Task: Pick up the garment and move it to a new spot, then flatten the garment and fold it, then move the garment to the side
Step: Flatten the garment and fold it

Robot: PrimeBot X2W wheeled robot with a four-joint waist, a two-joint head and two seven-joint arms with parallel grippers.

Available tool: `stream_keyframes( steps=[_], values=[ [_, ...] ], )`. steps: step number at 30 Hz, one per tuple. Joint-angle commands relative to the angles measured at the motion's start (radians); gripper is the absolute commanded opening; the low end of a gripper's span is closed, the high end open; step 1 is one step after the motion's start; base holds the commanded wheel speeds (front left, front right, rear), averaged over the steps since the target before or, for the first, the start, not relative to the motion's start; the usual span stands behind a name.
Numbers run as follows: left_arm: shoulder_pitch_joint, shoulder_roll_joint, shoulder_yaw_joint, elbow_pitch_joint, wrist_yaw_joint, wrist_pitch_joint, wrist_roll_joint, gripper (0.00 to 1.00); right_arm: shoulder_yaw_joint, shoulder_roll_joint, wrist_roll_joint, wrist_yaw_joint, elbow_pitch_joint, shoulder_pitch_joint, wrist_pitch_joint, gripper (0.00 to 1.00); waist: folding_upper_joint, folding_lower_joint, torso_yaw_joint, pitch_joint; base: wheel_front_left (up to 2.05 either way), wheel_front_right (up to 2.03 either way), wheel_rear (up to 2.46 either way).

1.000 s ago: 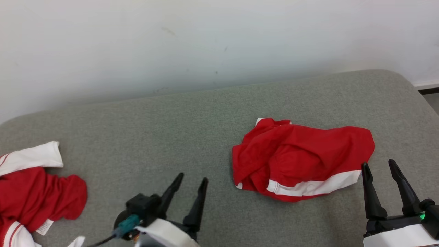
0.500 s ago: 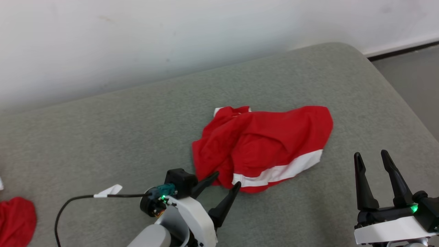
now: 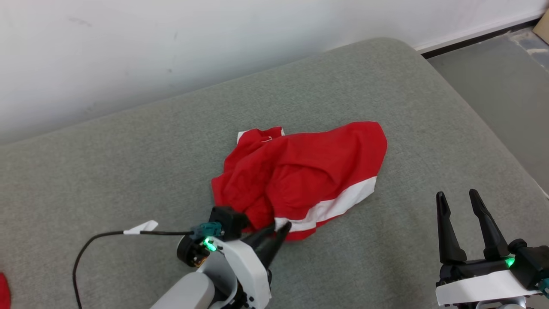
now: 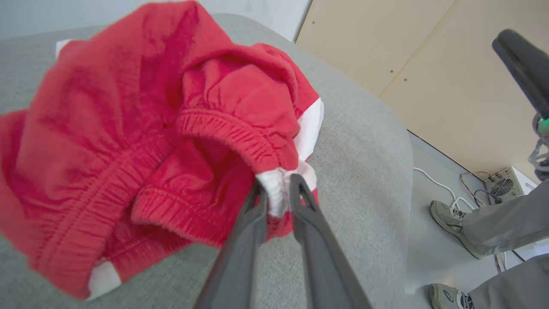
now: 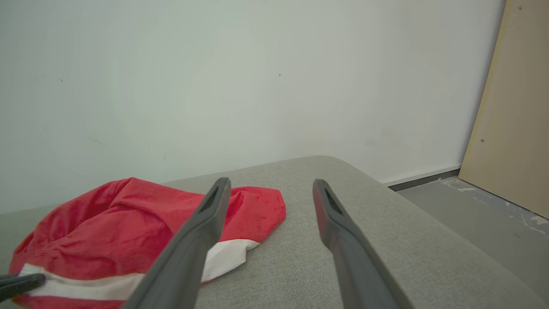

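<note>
Item 1: red shorts (image 3: 300,171), with a white band along one edge and a gathered elastic waistband; crumpled in a heap on the grey cushion (image 3: 128,171), near its middle in the head view, well clear of the rounded right-hand corner

Item 2: left gripper (image 3: 278,228), at the near edge of the heap; fingers (image 4: 251,223) drawn close together, pinching a fold of the white band between their tips; the rest of the cloth lies slack on the cushion

Item 3: right gripper (image 3: 456,195), fingers spread wide, nothing between them; it is to the right of the shorts, not touching them

Item 4: black cable (image 3: 85,251) with a white tag, running from the left wrist across the cushion

Item 5: white wall (image 3: 171,43) behind the cushion; grey floor (image 3: 493,64) to the right; beige panel (image 4: 429,64) standing on that floor

Item 6: person's shoe (image 4: 450,219) and grey trouser legs on the floor beside the cushion, with a small fan-grilled box (image 4: 506,186) and loose wires near them
</note>
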Motion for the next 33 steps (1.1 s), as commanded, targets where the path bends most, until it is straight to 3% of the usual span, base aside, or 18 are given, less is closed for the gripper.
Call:
stream_keyframes(
  steps=[1, 11, 22, 31, 32, 33],
  values=[
    [-0.012, 0.003, -0.005, 0.003, 0.002, -0.009, -0.010, 0.00, 0.000, -0.001, 0.008, -0.002, 0.003, -0.009, 0.000, 1.00, -0.0001, 0.0000, 0.009, -0.003, 0.00, 0.00, 0.00],
    [0.004, 0.020, 0.015, 0.035, 0.008, -0.069, -0.047, 0.00, 0.003, -0.017, 0.003, -0.002, 0.013, -0.009, 0.000, 1.00, -0.0001, 0.0000, 0.116, -0.027, 0.00, 0.00, 0.00],
    [0.072, 0.060, 0.070, 0.076, 0.052, -0.155, -0.068, 0.00, 0.010, -0.056, 0.009, -0.002, 0.039, -0.013, 0.000, 1.00, -0.0001, 0.0000, 0.244, -0.039, 0.00, 0.00, 0.00],
    [0.128, 0.091, 0.107, 0.092, 0.088, -0.198, -0.092, 0.00, 0.022, -0.076, 0.011, -0.002, 0.060, -0.011, 0.000, 1.00, -0.0001, 0.0000, 0.301, -0.049, 0.00, 0.00, 0.00],
    [0.132, 0.091, 0.103, 0.095, 0.085, -0.198, -0.092, 0.09, 0.025, -0.076, 0.012, -0.002, 0.063, -0.012, 0.000, 1.00, -0.0001, 0.0000, 0.305, -0.050, 0.00, 0.00, 0.00],
    [0.134, 0.091, 0.099, 0.097, 0.084, -0.199, -0.090, 0.43, 0.028, -0.077, 0.014, -0.002, 0.066, -0.013, 0.000, 1.00, -0.0001, 0.0000, 0.308, -0.051, 0.00, 0.00, 0.00]
  ],
)
